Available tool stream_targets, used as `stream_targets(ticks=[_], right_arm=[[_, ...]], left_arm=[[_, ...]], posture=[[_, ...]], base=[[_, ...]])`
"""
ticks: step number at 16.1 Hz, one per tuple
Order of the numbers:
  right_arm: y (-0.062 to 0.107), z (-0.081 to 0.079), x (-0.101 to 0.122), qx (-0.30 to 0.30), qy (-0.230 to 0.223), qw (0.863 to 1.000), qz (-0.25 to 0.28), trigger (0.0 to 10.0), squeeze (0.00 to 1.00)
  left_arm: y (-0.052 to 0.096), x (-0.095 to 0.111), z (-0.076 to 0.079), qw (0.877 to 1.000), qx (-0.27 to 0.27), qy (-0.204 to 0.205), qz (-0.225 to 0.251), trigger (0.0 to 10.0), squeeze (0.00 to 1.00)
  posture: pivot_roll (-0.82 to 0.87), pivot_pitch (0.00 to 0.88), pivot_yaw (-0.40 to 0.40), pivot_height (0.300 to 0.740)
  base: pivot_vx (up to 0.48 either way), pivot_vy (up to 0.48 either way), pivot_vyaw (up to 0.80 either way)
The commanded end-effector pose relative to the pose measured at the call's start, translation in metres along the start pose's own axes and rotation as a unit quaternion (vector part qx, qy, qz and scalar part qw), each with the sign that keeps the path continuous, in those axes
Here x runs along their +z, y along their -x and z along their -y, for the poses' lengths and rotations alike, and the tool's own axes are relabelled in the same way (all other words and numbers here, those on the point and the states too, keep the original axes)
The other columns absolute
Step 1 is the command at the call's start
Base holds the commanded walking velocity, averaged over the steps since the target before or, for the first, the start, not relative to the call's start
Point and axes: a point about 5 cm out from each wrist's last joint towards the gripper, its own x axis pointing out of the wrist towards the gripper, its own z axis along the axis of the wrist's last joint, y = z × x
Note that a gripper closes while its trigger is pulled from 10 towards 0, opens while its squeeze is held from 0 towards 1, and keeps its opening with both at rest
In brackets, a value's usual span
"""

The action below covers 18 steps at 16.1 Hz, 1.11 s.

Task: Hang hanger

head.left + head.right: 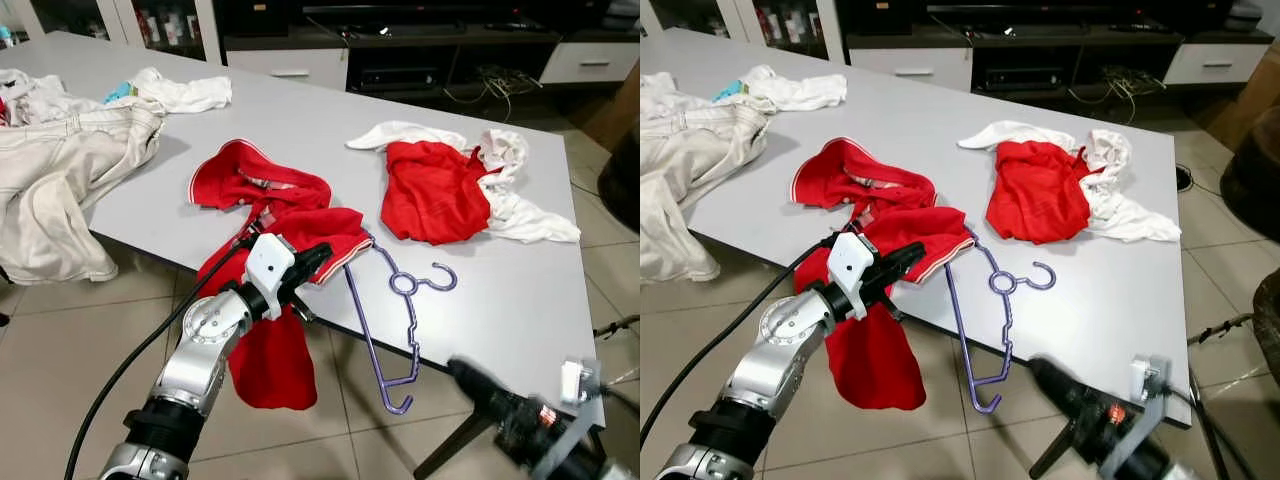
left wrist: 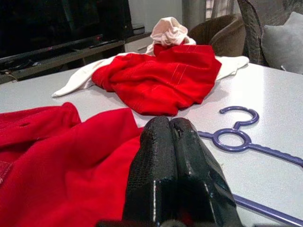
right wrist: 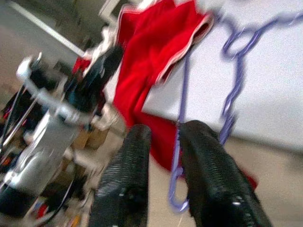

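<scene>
I stand at the wide grey table [image 1: 300,130], and the thin purple plastic hanger [image 1: 385,330] is not yet in my grip.

The hanger lies at the near edge of the table, its hook [image 1: 440,278] flat on the top, one shoulder under the red shirt with white trim [image 1: 270,215] and the lower end over the edge. My left gripper [image 1: 320,258] has its fingers pressed together, empty, resting at the shirt. My right gripper [image 3: 163,137] is slightly spread, low near the hanging end. I think I must take the free bar there and pull it slowly out, so that the shirt does not follow.
</scene>
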Motion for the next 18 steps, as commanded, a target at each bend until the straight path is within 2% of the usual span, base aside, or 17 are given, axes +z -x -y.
stream_targets(ticks=[1, 5, 8, 9, 11, 12, 13, 18], right_arm=[[0.0, -0.003, -0.003, 0.013, -0.006, 1.0, -0.01, 10.0, 1.0], [0.003, -0.002, -0.013, 0.011, -0.036, 0.998, -0.045, 10.0, 1.0], [0.003, 0.012, -0.02, -0.032, -0.042, 0.996, -0.078, 10.0, 0.99], [0.001, 0.019, -0.022, -0.046, -0.056, 0.994, -0.077, 10.0, 0.38], [-0.01, 0.021, -0.016, -0.046, -0.061, 0.995, -0.062, 10.0, 0.38], [-0.017, 0.016, -0.011, -0.037, -0.061, 0.996, -0.054, 10.0, 0.13], [-0.024, 0.011, -0.008, -0.025, -0.059, 0.997, -0.051, 10.0, 0.0], [-0.036, 0.011, -0.003, -0.025, -0.059, 0.996, -0.057, 10.0, 0.0]], left_arm=[[-0.001, 0.003, 0.001, 1.0, -0.002, -0.01, 0.004, 10.0, 0.0], [-0.002, 0.002, 0.003, 1.0, -0.002, -0.008, 0.004, 10.0, 0.0], [-0.004, 0.003, 0.004, 1.0, -0.001, -0.006, 0.006, 10.0, 0.0], [-0.005, 0.003, 0.004, 1.0, -0.001, -0.006, 0.007, 10.0, 0.0], [-0.006, 0.003, 0.004, 1.0, -0.001, -0.006, 0.008, 10.0, 0.0], [-0.006, 0.004, 0.004, 1.0, -0.001, -0.006, 0.008, 10.0, 0.0], [-0.006, 0.004, 0.004, 1.0, -0.001, -0.006, 0.008, 10.0, 0.0], [-0.006, 0.004, 0.005, 1.0, 0.0, -0.006, 0.009, 10.0, 0.0]], posture=[[-0.16, 0.0, -0.011, 0.74], [-0.16, 0.0, -0.016, 0.74], [-0.16, 0.0, -0.021, 0.74], [-0.16, 0.0, -0.02, 0.74], [-0.16, 0.0, -0.018, 0.74], [-0.16, 0.0, -0.017, 0.74], [-0.16, 0.0, -0.017, 0.74], [-0.15, 0.0, -0.023, 0.74]], base=[[0.0, 0.0, 0.0], [0.0, 0.0, 0.0], [0.0, 0.0, 0.0], [0.0, 0.0, 0.0], [0.0, 0.0, 0.0], [0.0, 0.0, 0.0], [0.0, 0.0, 0.0], [0.0, 0.0, 0.0]])
